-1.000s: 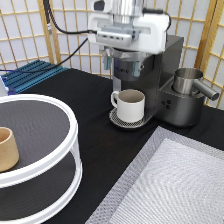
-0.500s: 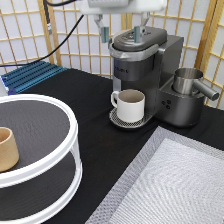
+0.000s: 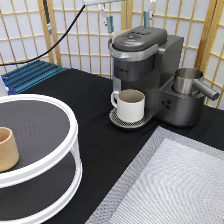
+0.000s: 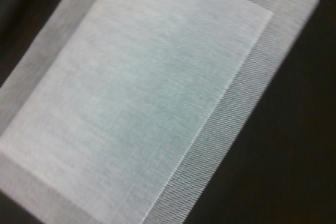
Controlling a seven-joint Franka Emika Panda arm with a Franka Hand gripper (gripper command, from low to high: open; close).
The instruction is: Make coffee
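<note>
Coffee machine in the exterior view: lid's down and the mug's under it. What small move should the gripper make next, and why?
Probably lower the gripper straight down toward the lid of the dark grey coffee machine. It hangs open right above the shut lid, and the white handled mug sits under the spout. No coffee pod shows anywhere, so whether one is loaded cannot be told.

White handled mug (image 3: 131, 104) set on drip tray under dark grey coffee machine (image 3: 150, 60), exterior view's centre. Steel pitcher (image 3: 190, 81) placed beside machine, right. Tan handleless cup (image 3: 7, 148) on white 2-tier round shelf (image 3: 60, 150), left. Grey woven mat (image 3: 170, 185) (image 4: 142, 110) laid bottom right.
</note>
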